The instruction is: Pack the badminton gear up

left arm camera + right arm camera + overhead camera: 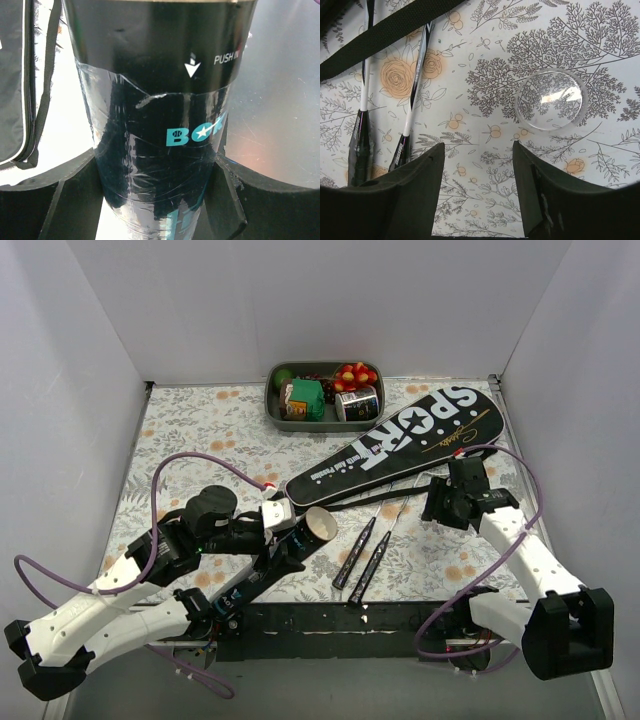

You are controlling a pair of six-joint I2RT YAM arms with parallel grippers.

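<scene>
Packing is judged part-way. The black cover [400, 440] lettered SPORT lies flat on the table [200, 430], running from centre out toward 2 o'clock; the two rackets [360, 558] lie at 6 o'clock of centre, black handles bare on the cloth, shafts running up to the cover's near edge; their heads are out of sight, and whether they sit inside the cover or under it cannot be told. The left gripper [157, 162], at 8 o'clock, is closed around a black tube [160, 75] whose open mouth points toward the cover; contents not visible. The right gripper [477, 147], at 4 o'clock, hangs over bare cloth with jaws apart and nothing between them; a clear round lid [551, 100] lies near it, untouched. Left to do, by judgement: tube capped and stowed, handles covered, cover closed. Room: open cloth at 9 to 10 o'clock; the grey tray [272, 405] of toy food stands near the cover at 12 o'clock; the strap [385, 35] crosses the racket shafts, a likely snag; white walls close three sides.
</scene>
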